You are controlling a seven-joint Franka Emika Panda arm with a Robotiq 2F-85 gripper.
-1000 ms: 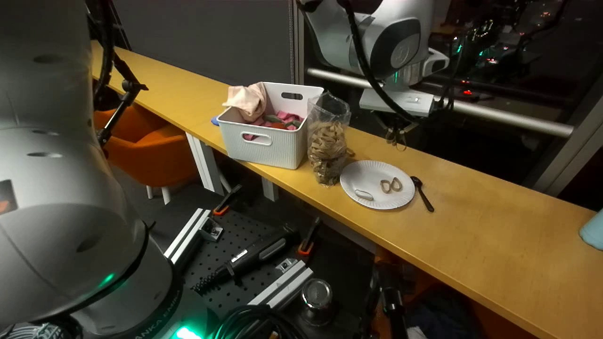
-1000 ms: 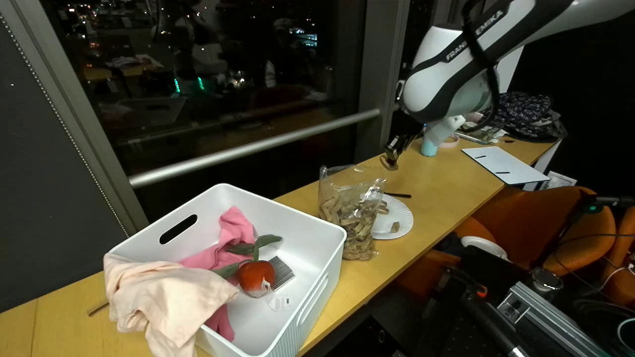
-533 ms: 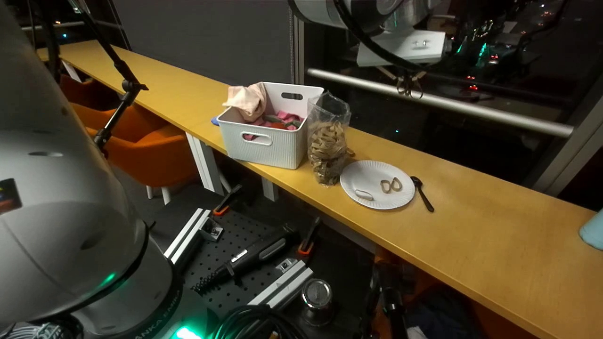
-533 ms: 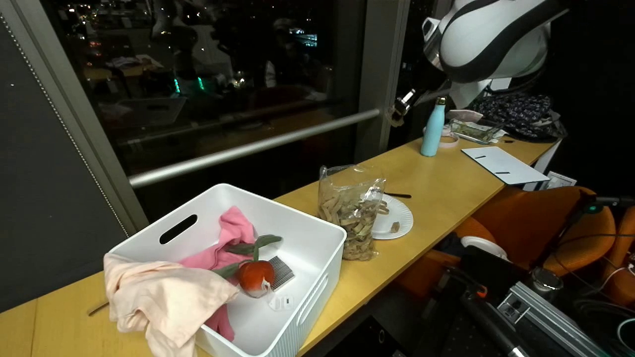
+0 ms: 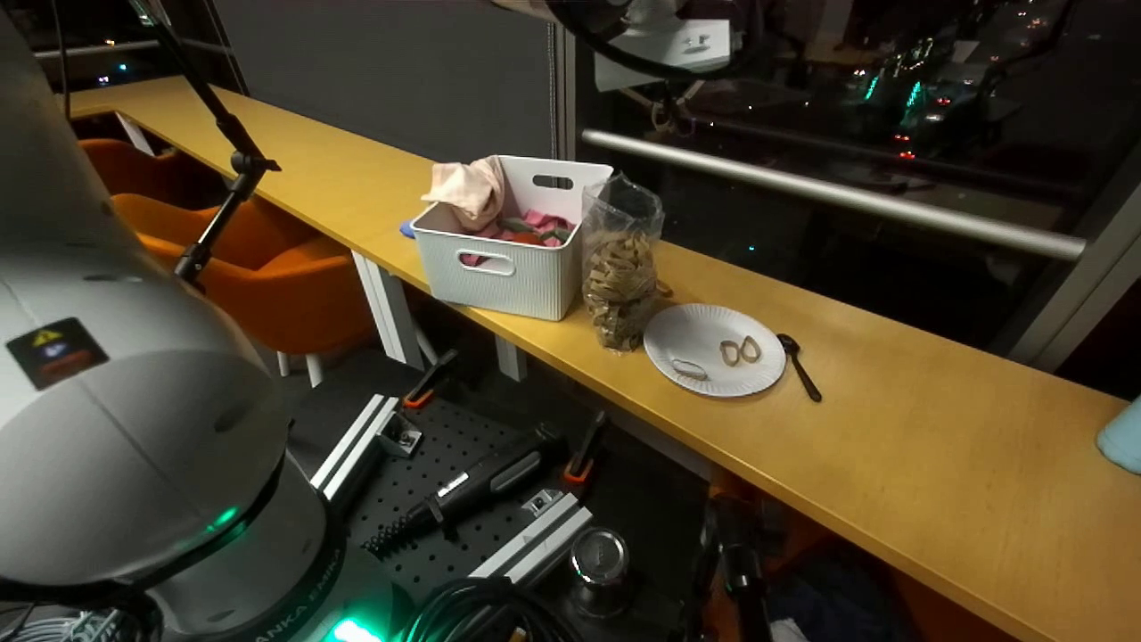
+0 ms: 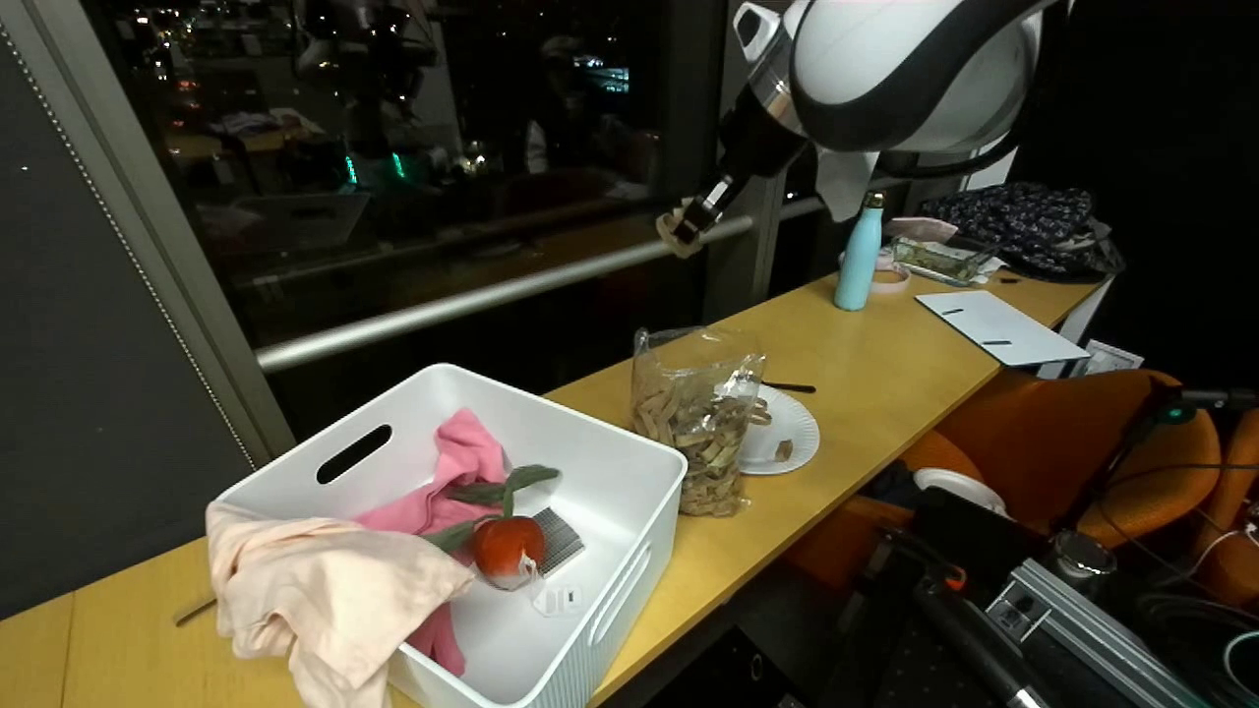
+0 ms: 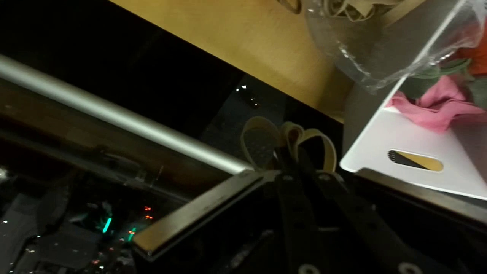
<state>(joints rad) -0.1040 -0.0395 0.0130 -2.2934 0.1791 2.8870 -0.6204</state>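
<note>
Higher up than the wooden table, your gripper is closed nearly all the way, pinching tan loops; the wrist view lets you see them curl out on both sides, where the exterior views give you just a small bundle. Lower than the gripper stands a clear bag of similar loops, which in an exterior view blocks part of the paper plate from you; in an exterior view you get that plate's three loops plus the whole black spoon. Beside the bag, also below gripper height, sits the white bin, its red fruit-like object showing fully in an exterior view, and behind the gripper passes the metal rail
</note>
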